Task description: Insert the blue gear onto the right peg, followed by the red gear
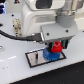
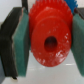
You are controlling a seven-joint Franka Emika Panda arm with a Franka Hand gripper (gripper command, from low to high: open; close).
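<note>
My gripper [image 1: 56, 48] is shut on the red gear [image 1: 57, 47] and holds it just above the blue gear [image 1: 50, 55]. The blue gear lies flat on the right part of the black-rimmed white plate [image 1: 32, 60]. The right peg is hidden under the gears. In the wrist view the red gear [image 2: 49, 30] fills the frame between my two teal pads [image 2: 20, 44], with its centre hole facing the camera. A sliver of blue shows behind its toothed edge.
The plate lies on a white table [image 1: 12, 70]. A black cable [image 1: 14, 35] runs along the arm at the exterior view's left. The white arm body [image 1: 40, 17] fills the upper part of that view.
</note>
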